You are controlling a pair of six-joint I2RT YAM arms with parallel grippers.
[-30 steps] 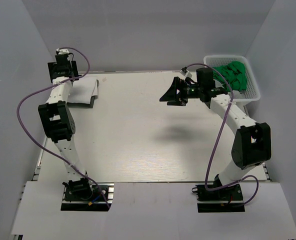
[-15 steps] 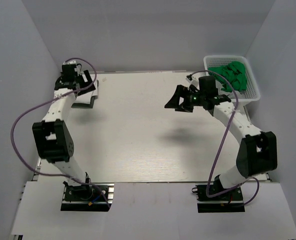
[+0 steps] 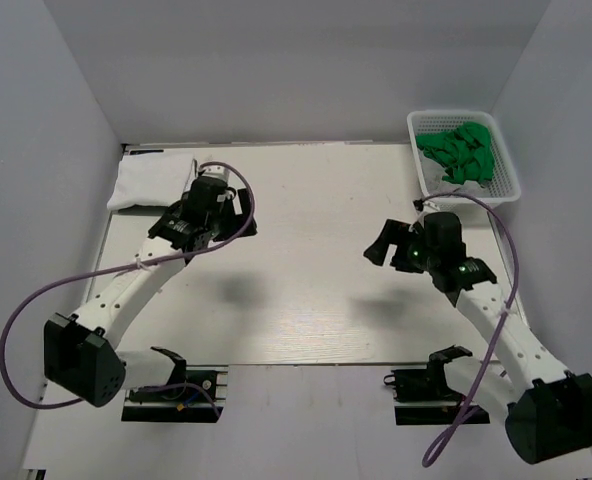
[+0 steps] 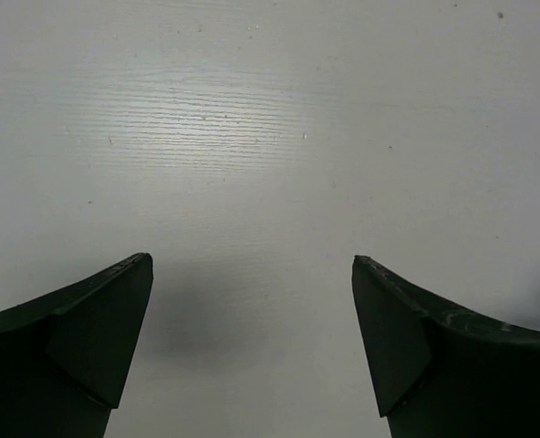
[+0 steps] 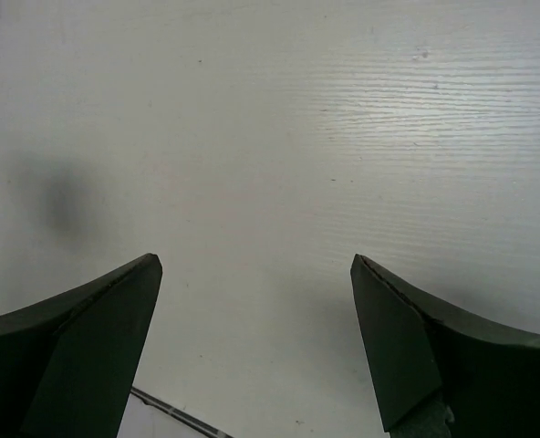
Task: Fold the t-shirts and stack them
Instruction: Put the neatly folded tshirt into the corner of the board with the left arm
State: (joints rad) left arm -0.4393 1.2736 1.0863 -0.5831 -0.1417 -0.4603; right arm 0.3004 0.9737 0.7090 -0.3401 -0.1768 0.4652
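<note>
A folded white t-shirt (image 3: 148,180) lies flat at the far left corner of the table. The edge of a dark grey-green t-shirt shows under it. My left gripper (image 3: 206,233) hovers just right of and nearer than the white shirt, open and empty. Its wrist view shows only bare table between the fingers (image 4: 252,265). My right gripper (image 3: 388,246) is over the right half of the table, open and empty, with bare table between its fingers (image 5: 256,260).
A white mesh basket (image 3: 508,180) at the far right corner holds crumpled bright green cloth (image 3: 461,152). The white table (image 3: 306,280) is walled on the left, back and right. Its near edge shows in the right wrist view (image 5: 174,415).
The left gripper has left the far left corner and moved nearer and right, uncovering the folded white shirt. The right gripper has drawn back from beside the basket toward the near side.
</note>
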